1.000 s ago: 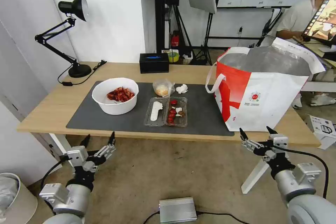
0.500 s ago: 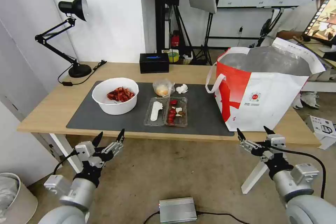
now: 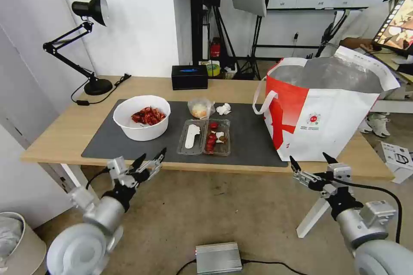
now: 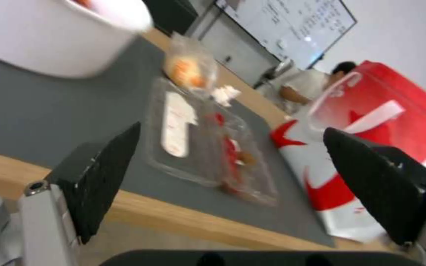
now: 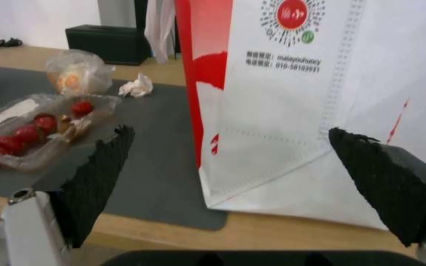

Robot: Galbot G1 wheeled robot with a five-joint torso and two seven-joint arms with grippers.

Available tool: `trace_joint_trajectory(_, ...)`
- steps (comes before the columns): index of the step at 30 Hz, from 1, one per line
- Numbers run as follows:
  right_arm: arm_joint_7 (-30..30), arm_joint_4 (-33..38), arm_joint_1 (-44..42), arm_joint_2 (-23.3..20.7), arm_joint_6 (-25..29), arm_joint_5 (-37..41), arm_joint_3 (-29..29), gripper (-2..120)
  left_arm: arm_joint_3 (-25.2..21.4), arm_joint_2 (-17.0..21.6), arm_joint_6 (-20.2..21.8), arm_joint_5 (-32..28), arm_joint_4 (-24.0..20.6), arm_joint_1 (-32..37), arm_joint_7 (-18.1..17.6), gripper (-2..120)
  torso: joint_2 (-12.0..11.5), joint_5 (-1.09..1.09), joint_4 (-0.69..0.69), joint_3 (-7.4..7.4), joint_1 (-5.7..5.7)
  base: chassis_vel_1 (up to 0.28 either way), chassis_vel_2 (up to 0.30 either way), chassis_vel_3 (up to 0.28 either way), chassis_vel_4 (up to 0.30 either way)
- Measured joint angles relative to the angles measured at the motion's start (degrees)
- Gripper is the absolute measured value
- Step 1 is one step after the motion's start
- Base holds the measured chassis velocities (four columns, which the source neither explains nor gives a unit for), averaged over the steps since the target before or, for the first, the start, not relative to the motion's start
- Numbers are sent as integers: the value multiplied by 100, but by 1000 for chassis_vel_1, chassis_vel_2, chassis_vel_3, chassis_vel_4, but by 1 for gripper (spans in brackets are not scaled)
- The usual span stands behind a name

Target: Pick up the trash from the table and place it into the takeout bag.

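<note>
On the table (image 3: 56, 137), a dark grey mat carries the trash: a white bowl (image 3: 141, 117) of red shells, a clear clamshell tray (image 3: 204, 137) with red scraps, a clear bag with a bun (image 3: 199, 108) and a crumpled white tissue (image 3: 223, 108). The takeout bag (image 3: 320, 109) stands open at the table's right end. My left gripper (image 3: 150, 160) is open just before the table's front edge, below the bowl and tray. My right gripper (image 3: 311, 162) is open in front of the takeout bag (image 5: 292, 103). In the left wrist view the tray (image 4: 208, 144) lies ahead between the fingers.
A black tissue box (image 3: 189, 77) sits at the table's back edge and a black desk lamp (image 3: 88, 43) at the back left. A silver box (image 3: 218, 258) lies on the floor before me. A white bin (image 3: 19, 245) stands at the lower left.
My left gripper has risen and moved right toward the table's front edge. The right gripper has barely shifted. The person in the background has moved partly out of the head view.
</note>
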Motion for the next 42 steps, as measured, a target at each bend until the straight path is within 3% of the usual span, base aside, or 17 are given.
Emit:
trace_joint_trajectory(9,27,76,-80,44,-13,-12,18,100,448,90,135,-843,336,-585,-454,100,0,0,0,0,0,0,0,0,0)
trace_joint_trajectory(11,34,97,-106,63,-15,-24,44,100,671,157,145,-1219,402,-901,-860,100,0,0,0,0,0,0,0,0,0)
trace_joint_trajectory(16,52,94,-105,53,-18,-14,87,100,912,159,183,-1620,410,-1317,-1224,100,0,1,0,0,0,0,0,0,0)
trace_joint_trajectory(25,59,118,-148,26,-21,-10,98,100,1327,-105,273,-1782,492,-1683,-1618,100,0,0,1,0,0,0,0,0,0)
trace_joint_trajectory(31,67,70,-150,30,-21,4,106,100,1733,-402,346,-1826,748,-2027,-2184,100,1,0,1,-1,0,0,0,0,0)
trace_joint_trajectory(42,92,9,-141,93,-13,3,85,100,1929,-595,356,-1875,1115,-2375,-2864,100,0,0,1,0,0,0,0,0,0)
